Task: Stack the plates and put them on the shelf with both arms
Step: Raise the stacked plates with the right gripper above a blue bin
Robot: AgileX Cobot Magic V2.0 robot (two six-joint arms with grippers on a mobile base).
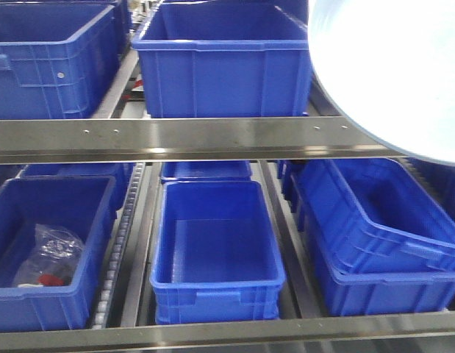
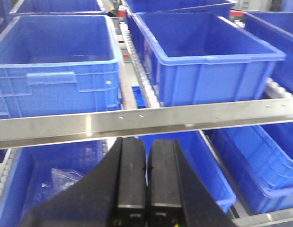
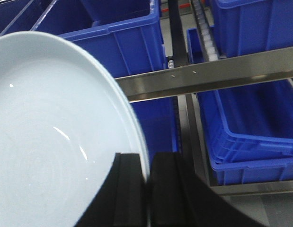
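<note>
A glossy white plate (image 3: 51, 142) fills the left of the right wrist view, standing almost on edge. My right gripper (image 3: 147, 161) is shut on its rim, one finger on each face. I cannot tell whether one plate or two stacked ones sit in the grip. In the front view the same plate (image 1: 403, 73) hangs at the top right, in front of the shelf's steel front rail (image 1: 176, 138). My left gripper (image 2: 146, 146) is shut on nothing and hovers just before the rail (image 2: 137, 120). The rail (image 3: 208, 75) also crosses the right wrist view behind the plate.
Big blue crates fill the rack: some on the upper level (image 1: 220, 59), one at lower centre (image 1: 216, 250), a lower left one holding a plastic bag (image 1: 51, 257), and a tilted one at lower right (image 1: 381, 228). Roller tracks (image 1: 120, 243) run between them.
</note>
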